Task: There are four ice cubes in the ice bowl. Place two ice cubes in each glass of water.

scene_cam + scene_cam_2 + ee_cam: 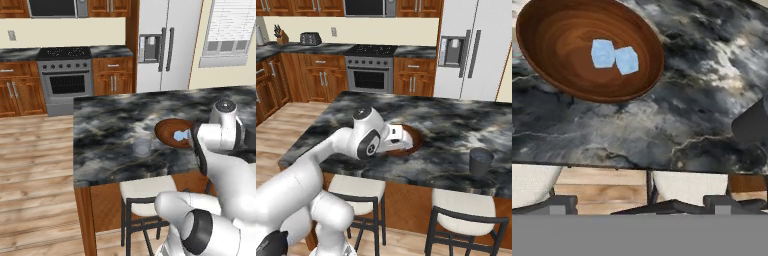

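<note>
1. My gripper (406, 138) hangs over the near side of the ice bowl (542, 60); its fingers are hard to make out, but the jaws seem spread wide with nothing between them.
2. Two ice cubes (614, 56) lie touching, side by side, on the bowl's floor.
3. One glass of water (142, 145) stands on the marble counter (456, 120) near the bowl; another glass (480, 161) stands well apart at the counter's front edge, above the stools (463, 212).
</note>
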